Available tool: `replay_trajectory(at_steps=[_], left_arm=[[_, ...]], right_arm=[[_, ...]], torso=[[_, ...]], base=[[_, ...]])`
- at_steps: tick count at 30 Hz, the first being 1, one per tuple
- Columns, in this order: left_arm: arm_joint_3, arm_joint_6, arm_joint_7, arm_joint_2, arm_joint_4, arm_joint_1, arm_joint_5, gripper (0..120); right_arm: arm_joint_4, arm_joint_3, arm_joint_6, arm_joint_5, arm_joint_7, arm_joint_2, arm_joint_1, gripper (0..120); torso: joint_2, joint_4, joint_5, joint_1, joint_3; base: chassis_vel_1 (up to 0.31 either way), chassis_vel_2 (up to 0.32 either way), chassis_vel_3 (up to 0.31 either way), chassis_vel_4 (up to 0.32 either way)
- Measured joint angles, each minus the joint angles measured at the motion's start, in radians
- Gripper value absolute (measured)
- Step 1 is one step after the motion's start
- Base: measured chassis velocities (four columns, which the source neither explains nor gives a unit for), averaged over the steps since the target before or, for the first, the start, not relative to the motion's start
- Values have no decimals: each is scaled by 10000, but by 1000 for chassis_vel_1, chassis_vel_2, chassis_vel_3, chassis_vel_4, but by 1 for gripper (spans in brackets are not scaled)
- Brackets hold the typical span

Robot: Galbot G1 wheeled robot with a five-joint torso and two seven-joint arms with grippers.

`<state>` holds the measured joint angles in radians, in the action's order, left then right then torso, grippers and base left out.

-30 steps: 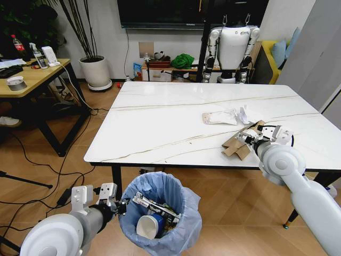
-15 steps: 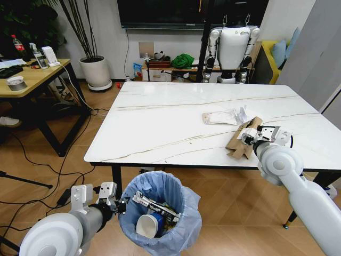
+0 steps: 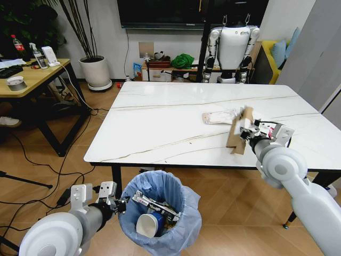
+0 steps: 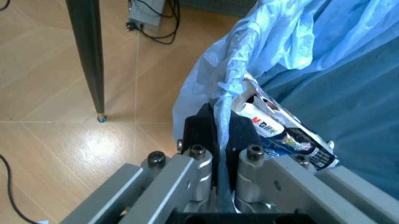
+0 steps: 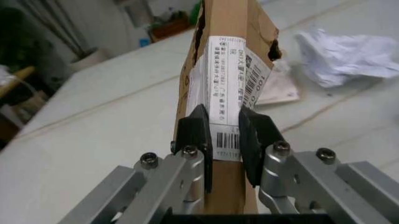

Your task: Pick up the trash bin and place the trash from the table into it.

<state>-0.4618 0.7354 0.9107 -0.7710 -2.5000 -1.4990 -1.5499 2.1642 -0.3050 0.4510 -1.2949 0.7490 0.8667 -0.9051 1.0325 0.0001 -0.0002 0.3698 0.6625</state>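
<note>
The trash bin (image 3: 160,216), lined with a crinkled blue bag, hangs below the table's front edge. My left gripper (image 3: 121,205) is shut on its rim; the left wrist view shows the fingers (image 4: 198,133) pinching the bag edge (image 4: 227,88). A paper cup (image 3: 150,225) and a printed wrapper (image 4: 281,133) lie inside. My right gripper (image 3: 246,132) is shut on a brown cardboard box (image 3: 237,132) with a white label (image 5: 234,84), held upright just above the white marble table (image 3: 160,122). Behind it on the table lie a clear wrapper (image 3: 219,117) and a crumpled white tissue (image 5: 349,56).
A wooden desk (image 3: 32,77) with small items stands at the left. A potted plant (image 3: 96,72) and another white robot (image 3: 232,48) are behind the table. Cables trail over the floor at the left, and a black table leg (image 4: 87,56) stands near the bin.
My right gripper has lifted the cardboard box off the tabletop and tipped it upright, moving slightly left. The left gripper and bin have stayed put.
</note>
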Motion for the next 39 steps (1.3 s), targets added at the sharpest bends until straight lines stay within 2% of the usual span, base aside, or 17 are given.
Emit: replay_trajectory(at_steps=[1, 6, 8, 12, 14, 18, 20, 24, 26, 29, 36, 38, 39], left_arm=[[0, 0, 0, 0, 0, 0, 0, 0], [7, 0, 23, -13, 0, 41, -60, 0], [14, 0, 27, -21, 0, 61, -69, 0], [36, 0, 37, -27, 0, 81, -83, 0], [27, 0, 40, -29, 0, 67, -85, 0], [-35, 0, 88, -40, 0, 40, -133, 0], [-38, 0, 90, -40, 0, 41, -136, 0], [-94, 0, 145, -151, 0, 3, -163, 0], [-112, 0, 175, -180, 0, -7, -184, 0], [-163, 0, 264, -224, 0, 31, -284, 0], [-240, 0, 276, -203, 0, 52, -339, 0], [-238, 0, 275, -199, 0, 69, -344, 0], [-238, 0, 275, -199, 0, 69, -344, 0]], right_arm=[[0, 0, 0, 0, 0, 0, 0, 11], [1201, 140, -391, -49, -2041, -204, -222, 11], [1430, 279, -433, -89, -2353, -236, -262, 11], [2144, 1212, -479, -132, -3627, -286, -430, 11], [2196, 1406, -498, -105, -3806, -271, -433, 11], [2470, 2690, -662, 126, -4721, -242, -348, 11], [2478, 2757, -670, 147, -4778, -246, -344, 11], [2525, 3801, -871, 534, -5381, -282, -454, 11], [2493, 3973, -899, 662, -5489, -282, -479, 11], [2212, 4446, -1058, 1625, -6023, -290, -704, 11], [1846, 4171, -1388, 2840, -7220, -493, -1161, 12], [1779, 4058, -1500, 3027, -7530, -550, -1238, 20], [1779, 4058, -1500, 3027, -7530, -550, -1238, 20]], torso=[[0, 0, 0, 0, 0], [0, -1, 1, 0, 0], [0, -1, 2, 0, 0], [0, -2, 0, 0, -1], [0, -2, 0, 0, -1], [0, 0, 0, 0, -1], [0, 0, 0, 0, -1], [0, -2, 0, 2, -1], [0, -1, 0, 2, -1], [0, 0, 0, 2, 0], [0, -1, 0, 1, 0], [0, -2, 1, 1, 0], [0, -2, 1, 1, 0]], base=[[0, 0, 0, 0], [0, 0, 0, 0], [0, 0, 0, 0], [0, 0, 0, 0], [0, 0, 0, 0], [0, 0, 0, 0], [0, 0, 0, 0], [0, 0, 0, 0], [0, 0, 0, 0], [0, 0, 0, 0], [0, 0, 0, 0], [0, 0, 0, 0], [0, 0, 0, 0]])
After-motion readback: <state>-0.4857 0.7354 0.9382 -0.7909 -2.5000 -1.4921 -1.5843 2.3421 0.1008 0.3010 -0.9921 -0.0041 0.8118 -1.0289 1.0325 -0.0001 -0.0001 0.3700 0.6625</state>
